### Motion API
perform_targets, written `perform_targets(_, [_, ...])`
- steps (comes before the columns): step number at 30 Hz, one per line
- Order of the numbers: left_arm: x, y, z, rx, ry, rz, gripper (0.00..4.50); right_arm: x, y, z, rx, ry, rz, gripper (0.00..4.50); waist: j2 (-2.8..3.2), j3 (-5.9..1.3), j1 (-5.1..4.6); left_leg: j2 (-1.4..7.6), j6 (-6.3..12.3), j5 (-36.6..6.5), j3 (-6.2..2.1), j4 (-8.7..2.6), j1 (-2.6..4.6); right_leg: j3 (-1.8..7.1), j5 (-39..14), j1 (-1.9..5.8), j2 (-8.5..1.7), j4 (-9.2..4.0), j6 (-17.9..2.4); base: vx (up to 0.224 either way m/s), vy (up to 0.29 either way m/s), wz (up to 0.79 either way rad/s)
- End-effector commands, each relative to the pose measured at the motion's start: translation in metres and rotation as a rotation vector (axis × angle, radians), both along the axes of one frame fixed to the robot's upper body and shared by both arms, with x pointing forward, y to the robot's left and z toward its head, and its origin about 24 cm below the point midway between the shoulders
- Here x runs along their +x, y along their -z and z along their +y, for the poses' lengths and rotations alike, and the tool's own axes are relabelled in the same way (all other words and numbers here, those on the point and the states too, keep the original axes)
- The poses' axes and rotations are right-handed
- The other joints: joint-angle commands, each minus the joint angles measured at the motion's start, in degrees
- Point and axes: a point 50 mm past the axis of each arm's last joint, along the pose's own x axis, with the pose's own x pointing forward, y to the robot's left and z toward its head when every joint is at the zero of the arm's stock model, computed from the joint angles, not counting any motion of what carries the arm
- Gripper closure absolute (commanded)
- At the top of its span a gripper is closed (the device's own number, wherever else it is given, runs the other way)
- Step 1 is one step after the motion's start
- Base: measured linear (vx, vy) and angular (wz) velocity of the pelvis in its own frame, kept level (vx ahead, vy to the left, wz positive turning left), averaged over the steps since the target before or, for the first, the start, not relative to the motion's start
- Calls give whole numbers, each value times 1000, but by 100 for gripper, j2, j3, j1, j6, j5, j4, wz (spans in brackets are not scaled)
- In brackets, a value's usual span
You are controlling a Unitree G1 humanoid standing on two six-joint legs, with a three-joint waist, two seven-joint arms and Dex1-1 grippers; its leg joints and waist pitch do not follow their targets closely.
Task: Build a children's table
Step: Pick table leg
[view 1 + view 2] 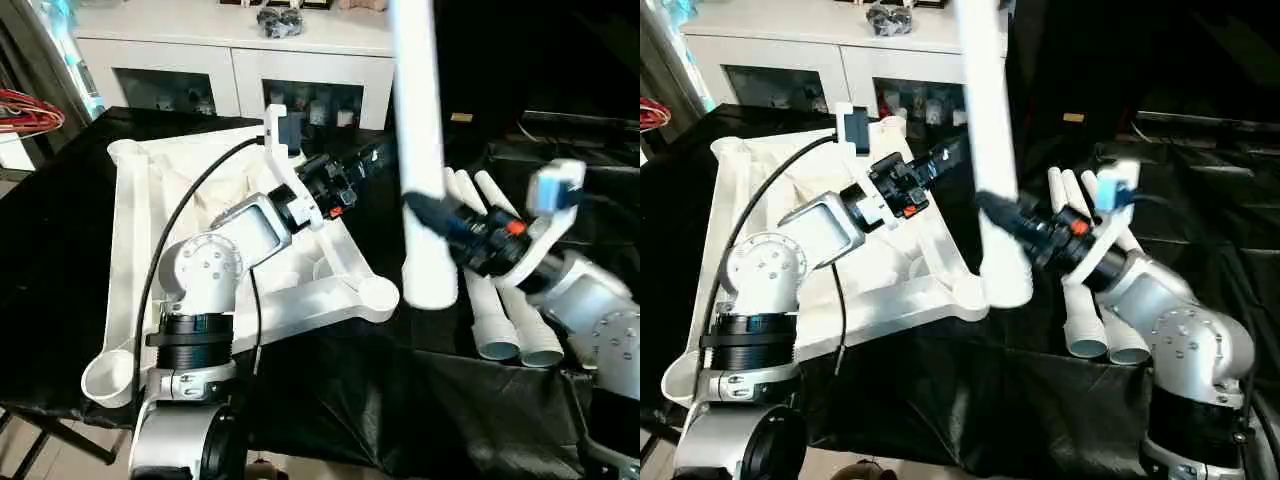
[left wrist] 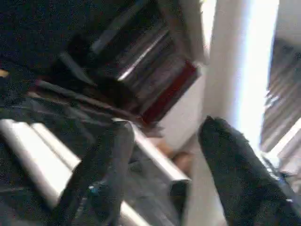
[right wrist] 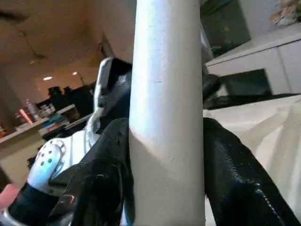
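In the head view, your right gripper (image 1: 432,213) is clamping 1 leg (image 1: 418,130) upright at center frame, probably lining its wide end up with the corner socket (image 1: 378,293) of the table top (image 1: 135,200) lying upside down at left. 3 spare legs (image 1: 500,310) are lying at right. In the left wrist view, your left gripper (image 2: 160,160) is standing open, holding nothing. In the right wrist view, both fingers (image 3: 106,169) are squeezing the leg.

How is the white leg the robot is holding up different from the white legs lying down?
The long tapered white plastic leg stands upright, gripped by the right gripper; the spare white plastic legs lie flat, side by side on the black cloth, untouched. Both look like the same round, hollow-ended legs.
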Motion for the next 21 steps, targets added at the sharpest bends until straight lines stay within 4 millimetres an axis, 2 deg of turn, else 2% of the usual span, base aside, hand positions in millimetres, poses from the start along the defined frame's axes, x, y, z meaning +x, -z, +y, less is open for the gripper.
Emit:
perform_targets(1, [-4, -12, -3, -46, 50, -38, 147, -2, 1, 1, -36, 7, 6, 266, -24, -387, -5, 401, 2, -867, -191, -373, 159, 309, -772, 216, -579, -553, -987, 0, 0, 0])
perform_targets(7, [-7, -19, -3, -100, 82, -66, 136, -5, 10, 7, -85, 9, 42, 266, -41, -377, -17, 391, 24, -890, -190, -383, 140, 318, -753, 242, -583, -574, -877, 0, 0, 0])
perform_targets(8, [-8, -19, -5, -78, 85, -72, 136, -5, 11, 8, -99, 8, 45, 266, -11, -375, -15, 394, 21, -904, -195, -387, 145, 317, -844, 233, -584, -581, -855, 0, 0, 0])
perform_targets(11, [-5, -12, -11, 21, 54, -60, 136, -8, 13, 14, -139, -12, 43, 266, -32, -374, -22, 411, -9, -930, -202, -405, 159, 320, -903, 225, -568, -593, -754, 0, 0, 0])
perform_targets(13, [-3, -6, -19, 114, 29, -51, 136, -7, 18, 20, -200, -9, 45, 266, -14, -376, -16, 426, -34, -950, -210, -416, 168, 325, -895, 218, -567, -594, -673, 0, 0, 0])
perform_targets(14, [-2, -6, -22, 150, 14, -53, 136, -7, 22, 23, -237, -5, 45, 266, -41, -383, -17, 422, -51, -893, -210, -419, 156, 327, -820, 238, -579, -583, -626, 0, 0, 0])
perform_targets(15, [-2, -6, -24, 165, -1, -56, 136, -6, 24, 24, -261, -2, 44, 266, -33, -383, -10, 432, -60, -888, -216, -420, 160, 327, -807, 230, -581, -590, -603, 0, 0, 0])
perform_targets(17, [1, -8, -26, 181, -49, -43, 136, -4, 28, 28, -305, 19, 48, 266, -35, -398, -19, 436, -72, -841, -215, -412, 160, 324, -649, 237, -584, -561, -656, 0, 0, 0])
perform_targets(19, [10, -15, -27, 210, -153, -10, 164, 6, 36, 30, -406, 118, 51, 266, -52, -404, -31, 421, -83, -731, -212, -397, 155, 319, -379, 232, -570, -539, -740, 0, 0, 0])
perform_targets(21, [12, -17, -27, 213, -171, -3, 174, 9, 38, 30, -436, 144, 52, 266, -49, -401, -34, 413, -40, -709, -205, -390, 156, 323, -311, 241, -584, -540, -792, 0, 0, 0])
